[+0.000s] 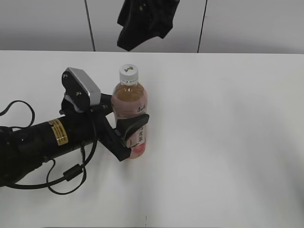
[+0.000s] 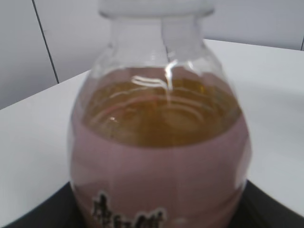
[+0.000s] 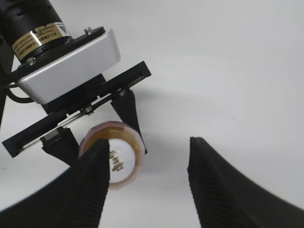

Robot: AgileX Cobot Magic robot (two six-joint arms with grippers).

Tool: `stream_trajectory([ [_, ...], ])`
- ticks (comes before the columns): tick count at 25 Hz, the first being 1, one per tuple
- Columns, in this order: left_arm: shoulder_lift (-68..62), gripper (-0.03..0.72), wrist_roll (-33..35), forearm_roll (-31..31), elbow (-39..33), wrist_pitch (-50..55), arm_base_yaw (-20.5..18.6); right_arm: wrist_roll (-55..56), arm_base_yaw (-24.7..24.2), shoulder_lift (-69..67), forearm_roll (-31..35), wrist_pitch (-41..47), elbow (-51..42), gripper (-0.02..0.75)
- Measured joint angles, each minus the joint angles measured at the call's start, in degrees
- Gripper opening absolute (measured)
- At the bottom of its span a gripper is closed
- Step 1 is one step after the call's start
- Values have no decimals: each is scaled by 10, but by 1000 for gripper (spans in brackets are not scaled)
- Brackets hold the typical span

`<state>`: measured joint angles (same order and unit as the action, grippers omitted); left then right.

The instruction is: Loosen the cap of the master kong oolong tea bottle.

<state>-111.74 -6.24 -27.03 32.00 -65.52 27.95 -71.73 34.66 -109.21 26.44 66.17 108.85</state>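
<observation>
The master kong oolong tea bottle (image 1: 130,102) stands upright on the white table, amber tea above a pink label. Its white cap (image 1: 128,71) is on top. My left gripper (image 1: 134,127) is shut on the bottle's body from the left; in the left wrist view the bottle (image 2: 159,142) fills the frame between the dark fingers (image 2: 156,222). My right gripper (image 1: 142,21) hangs above the bottle at the top of the exterior view. In the right wrist view it (image 3: 147,164) is open and empty, looking down on the cap (image 3: 121,164), which its left finger partly hides.
The white table (image 1: 228,142) stretches to the right and front of the bottle. The left arm with its silver wrist camera (image 1: 83,85) and loose black cables (image 1: 61,178) lies across the left side. A grey panelled wall stands behind.
</observation>
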Motion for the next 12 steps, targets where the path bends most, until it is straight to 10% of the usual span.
stream_trajectory([
  [12,0,405,-1,1,0,1,0,-130,0,0,3,32,11,407],
])
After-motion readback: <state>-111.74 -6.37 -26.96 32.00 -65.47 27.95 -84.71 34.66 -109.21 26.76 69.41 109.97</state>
